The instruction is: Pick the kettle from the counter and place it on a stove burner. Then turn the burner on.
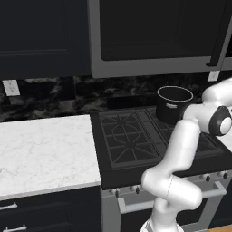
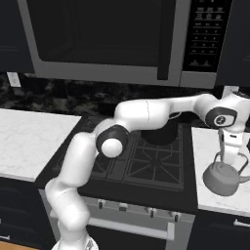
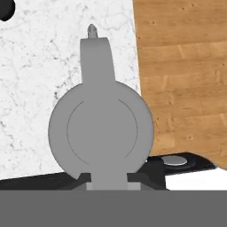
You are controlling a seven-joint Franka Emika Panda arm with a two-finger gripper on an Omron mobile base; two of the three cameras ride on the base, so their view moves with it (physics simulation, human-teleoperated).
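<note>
Tool (image 2: 232,155) clamped on the kettle (image 2: 222,178) handle, kettle held just above the marble surface (image 2: 215,139) beneath, cooktop (image 2: 151,163) just beside

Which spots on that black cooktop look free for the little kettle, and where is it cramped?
The front grates of the cooktop are bare, as is the back-left one. The back-right corner is taken by the black pot. The arm stretches over the middle toward the kettle, over the right counter, where the hand is shut on its handle. The left counter has wide bare marble.
</note>
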